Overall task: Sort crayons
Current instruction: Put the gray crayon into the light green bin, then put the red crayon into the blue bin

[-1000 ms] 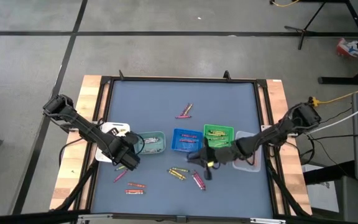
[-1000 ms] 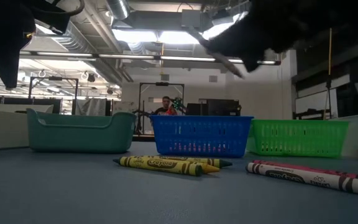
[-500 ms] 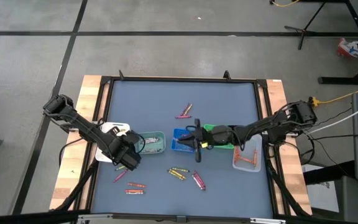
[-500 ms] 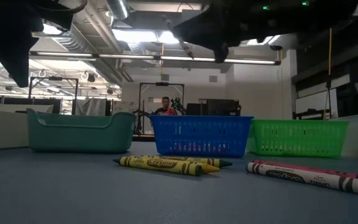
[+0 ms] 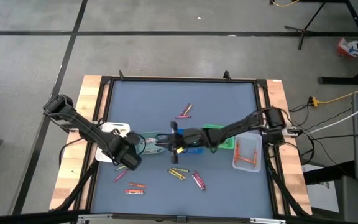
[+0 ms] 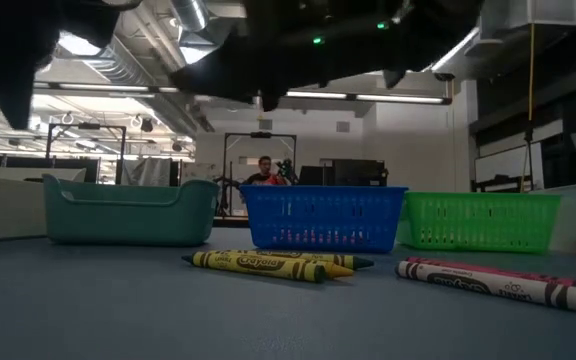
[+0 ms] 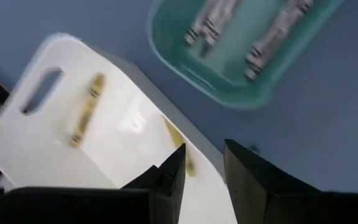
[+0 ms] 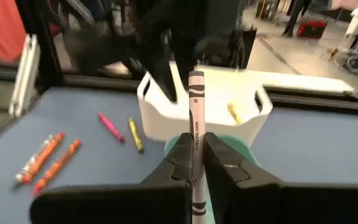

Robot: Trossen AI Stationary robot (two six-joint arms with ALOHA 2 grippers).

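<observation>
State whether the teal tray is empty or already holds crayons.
Not empty: the left wrist view shows grey crayons lying inside the teal tray.

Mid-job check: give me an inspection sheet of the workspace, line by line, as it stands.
Surface: blue-grey table top, wooden side strips.
Job's things: loose crayons near the front edge; three more farther back; a grey crayon upright in the right gripper.
Trays: white tray, teal tray, blue tray, green tray, clear tray.
Clutter: nothing seen.
Grippers: right gripper shut on the grey crayon, reaching toward the teal tray; left gripper open above the white tray.
Cables: yellow cable on the floor at right.
Surroundings: a person far behind the table.
</observation>
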